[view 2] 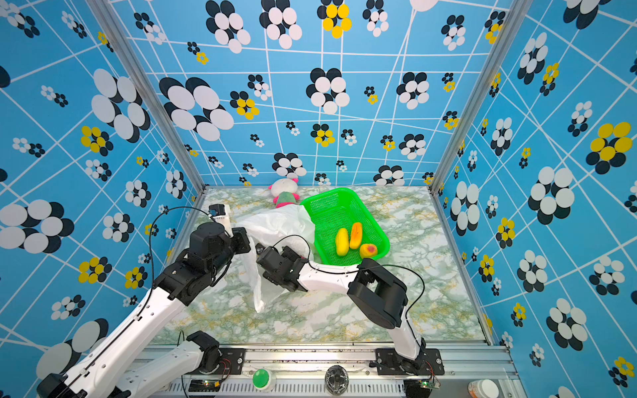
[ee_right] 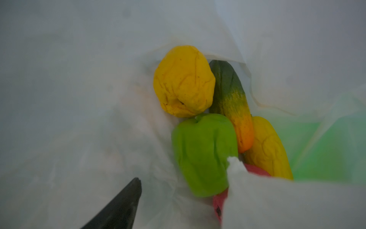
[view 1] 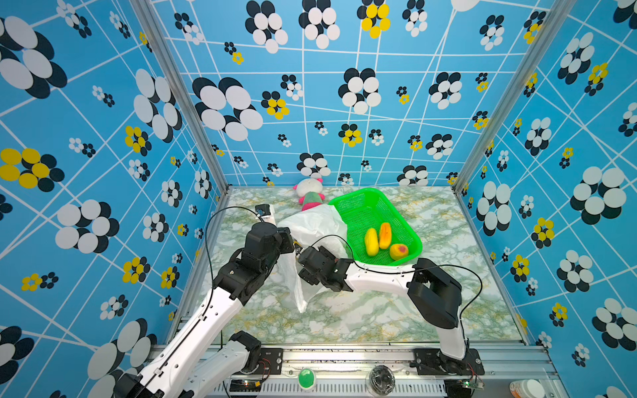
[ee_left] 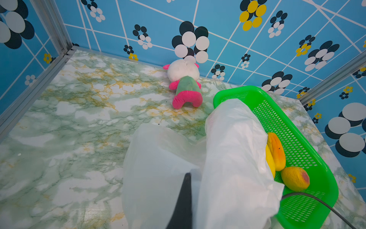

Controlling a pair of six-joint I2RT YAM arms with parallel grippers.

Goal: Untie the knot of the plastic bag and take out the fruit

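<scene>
The plastic bag (view 1: 317, 224) lies open on its side against the green basket (view 1: 365, 213); no knot shows. My left gripper (view 1: 293, 245) is shut on the bag's edge (ee_left: 162, 158) and holds it up, with one black finger (ee_left: 184, 198) showing. My right gripper (ee_right: 188, 184) is inside the bag and open. One finger (ee_right: 128, 198) shows and bag film hides the other. Just ahead of it lie the fruit: a green one (ee_right: 202, 152), two yellow ones (ee_right: 184, 81), a green-orange one (ee_right: 231, 103) and a red one (ee_right: 218, 204). Three more fruit (view 1: 385, 235) lie in the basket.
A white, pink and green plush doll (view 1: 310, 194) lies at the back wall beside the basket's far corner. A loose flap of the bag (view 1: 300, 296) trails toward the table's front. Patterned walls close in three sides. A green button (view 1: 306, 377) sits on the front rail.
</scene>
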